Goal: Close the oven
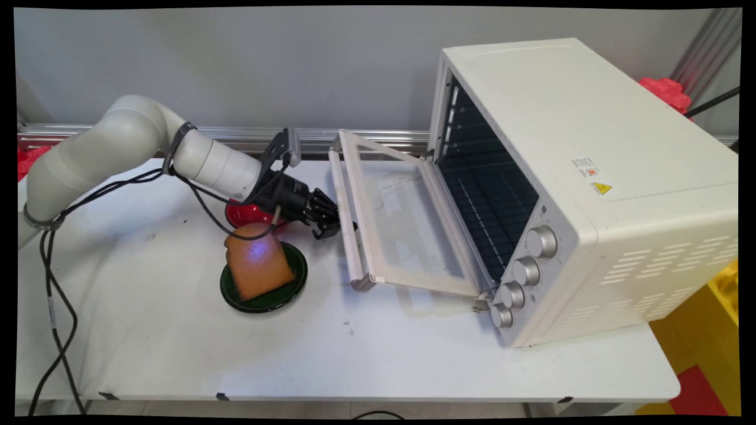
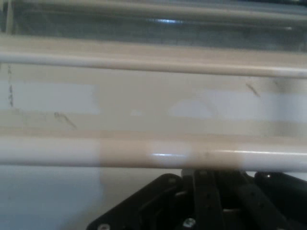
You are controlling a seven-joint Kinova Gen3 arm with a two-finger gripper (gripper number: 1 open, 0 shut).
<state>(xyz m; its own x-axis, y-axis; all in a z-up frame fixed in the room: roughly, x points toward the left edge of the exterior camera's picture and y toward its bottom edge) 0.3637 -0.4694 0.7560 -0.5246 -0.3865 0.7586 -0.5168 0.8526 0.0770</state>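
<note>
Spanning a grey wall (image 1: 236, 65): white table (image 1: 177, 354)

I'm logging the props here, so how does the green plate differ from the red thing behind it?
The green plate lies in full view on the table, nearer the camera; the red object is mostly hidden behind the arm and gripper. The green plate carries a slice of toast; nothing shows on the red object. The plate is dark green, the other bright red. Both sit left of the oven door.
</note>
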